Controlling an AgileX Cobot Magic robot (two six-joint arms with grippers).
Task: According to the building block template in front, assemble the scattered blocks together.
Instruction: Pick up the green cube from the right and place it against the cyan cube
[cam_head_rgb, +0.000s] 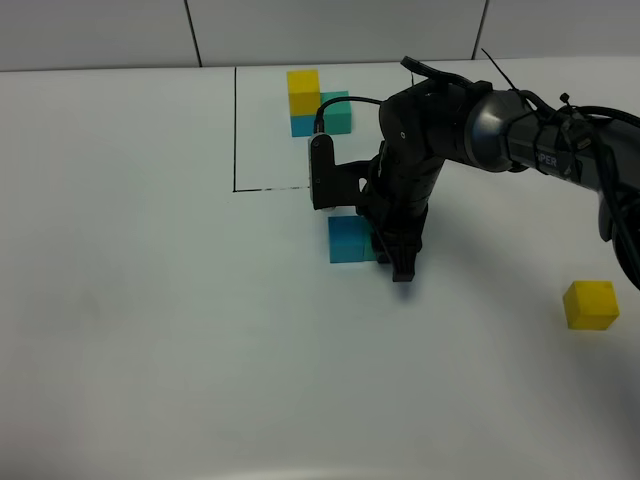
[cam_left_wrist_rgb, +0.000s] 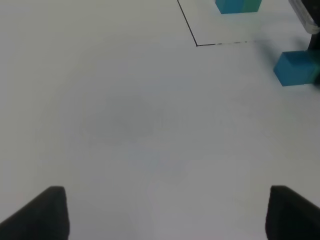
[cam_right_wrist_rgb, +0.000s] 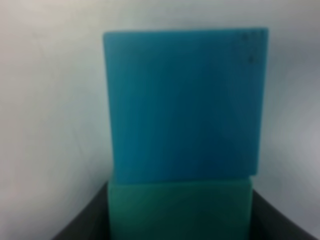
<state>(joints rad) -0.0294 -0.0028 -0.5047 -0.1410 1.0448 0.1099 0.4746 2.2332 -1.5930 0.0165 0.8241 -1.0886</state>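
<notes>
Pairing: clamps teal-green cube (cam_right_wrist_rgb: 180, 212) in right hand (cam_head_rgb: 402, 262), flush at 3 o'clock of sky-blue cube (cam_head_rgb: 348, 240), mirroring template (cam_head_rgb: 318, 105); holds left hand (cam_left_wrist_rgb: 167, 215) wide, idle.

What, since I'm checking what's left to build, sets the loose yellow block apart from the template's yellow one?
The loose yellow block lies alone at the right, touching nothing; the template's yellow block sits stacked on a blue block. The loose block is outside the black frame; the template's is inside. Both are plain yellow cubes.
</notes>
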